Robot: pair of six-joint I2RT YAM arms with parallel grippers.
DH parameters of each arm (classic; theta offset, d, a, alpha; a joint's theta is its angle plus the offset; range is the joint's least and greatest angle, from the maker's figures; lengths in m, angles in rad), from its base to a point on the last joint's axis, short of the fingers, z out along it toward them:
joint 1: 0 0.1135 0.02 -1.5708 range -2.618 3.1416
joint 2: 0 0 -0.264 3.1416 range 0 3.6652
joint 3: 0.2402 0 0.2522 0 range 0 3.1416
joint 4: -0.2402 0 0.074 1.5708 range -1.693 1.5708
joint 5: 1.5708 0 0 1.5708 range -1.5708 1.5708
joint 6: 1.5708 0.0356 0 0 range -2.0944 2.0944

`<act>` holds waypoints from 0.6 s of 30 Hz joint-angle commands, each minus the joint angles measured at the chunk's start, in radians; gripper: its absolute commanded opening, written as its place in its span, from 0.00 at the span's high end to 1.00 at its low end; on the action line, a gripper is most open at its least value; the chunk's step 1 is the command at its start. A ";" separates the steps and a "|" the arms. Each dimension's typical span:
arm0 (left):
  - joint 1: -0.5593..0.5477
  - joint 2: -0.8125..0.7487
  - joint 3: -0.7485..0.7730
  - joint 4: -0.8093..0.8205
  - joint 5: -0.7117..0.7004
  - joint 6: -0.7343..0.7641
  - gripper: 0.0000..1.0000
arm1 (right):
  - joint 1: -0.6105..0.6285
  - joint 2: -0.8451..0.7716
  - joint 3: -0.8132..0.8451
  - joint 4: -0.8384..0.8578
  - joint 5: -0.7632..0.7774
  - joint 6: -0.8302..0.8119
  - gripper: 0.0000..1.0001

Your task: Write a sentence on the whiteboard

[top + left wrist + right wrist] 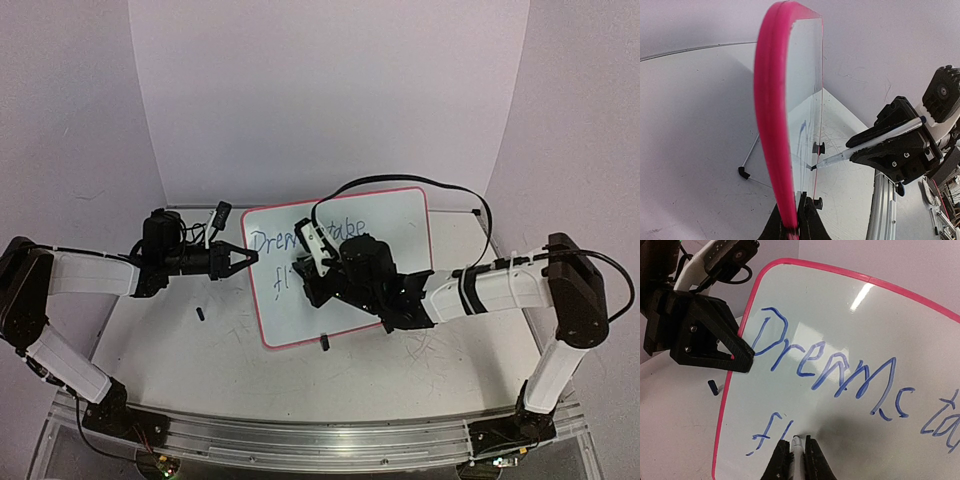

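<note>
The whiteboard point(400, 228), white with a pink rim, stands tilted at the middle of the table. It carries blue writing, "Dreams take" and below it "fl". My left gripper point(248, 257) is shut on the board's left edge; the left wrist view shows the pink rim point(771, 125) between its jaws point(799, 220). My right gripper point(318, 278) is shut on a white marker point(317, 243). In the right wrist view the marker point(797, 452) sits between the gripper's point(797, 442) jaws, its tip touching the whiteboard point(850, 315) just right of "fl". The marker point(865, 147) also shows in the left wrist view.
A small dark cap point(200, 313) lies on the tabletop left of the board. A black clip foot point(324, 343) sits at the board's near edge. A black cable point(440, 185) arcs over the board's top. A white backdrop point(330, 90) stands behind.
</note>
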 commanded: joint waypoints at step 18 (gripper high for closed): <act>-0.005 0.004 0.030 -0.037 -0.093 0.073 1.00 | -0.004 -0.036 -0.023 0.028 -0.012 0.036 1.00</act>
